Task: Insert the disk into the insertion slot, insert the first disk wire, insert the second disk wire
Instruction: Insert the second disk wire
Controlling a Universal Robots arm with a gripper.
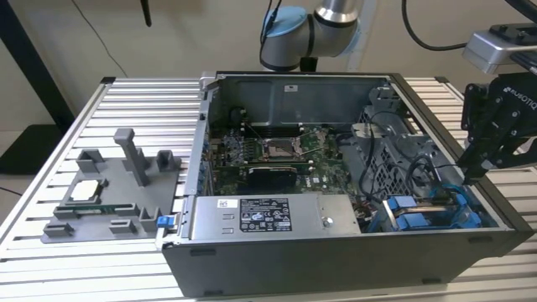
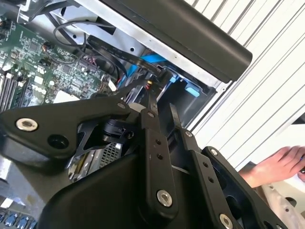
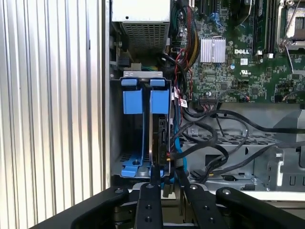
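— Where is the disk sitting?

— The disk (image 3: 161, 136) is standing on edge inside the insertion slot (image 3: 141, 74), with its blue carrier tab showing at the end of the cage nearest the power-supply box (image 3: 143, 28). A second blue rail (image 3: 132, 98) is sitting just beside it in the neighbouring bay.

— And the gripper?

— The gripper (image 3: 167, 172) is hanging over the other end of the disk, above the corner of the computer case (image 1: 336, 267) at the exterior view's right. Its fingers (image 2: 153, 129) are standing slightly apart. A narrow gap is showing between them in both wrist views, and they are gripping nothing I can make out.

— What is crowding the spot?

— A blue wire (image 3: 175, 148) and a black wire (image 3: 167, 155) are running alongside the disk. I cannot tell whether they are touching it. More black cables (image 3: 214, 138) are looping over the grey metal frame next to the cage, with the circuit board (image 3: 238, 62) lying beyond.

— Anything outside the case?

— A grey parts holder (image 1: 109, 207) is lying on the slatted tabletop (image 1: 134, 100) at the exterior view's left, well apart from the gripper. A person's hand (image 2: 274, 164) is showing beyond the slats.
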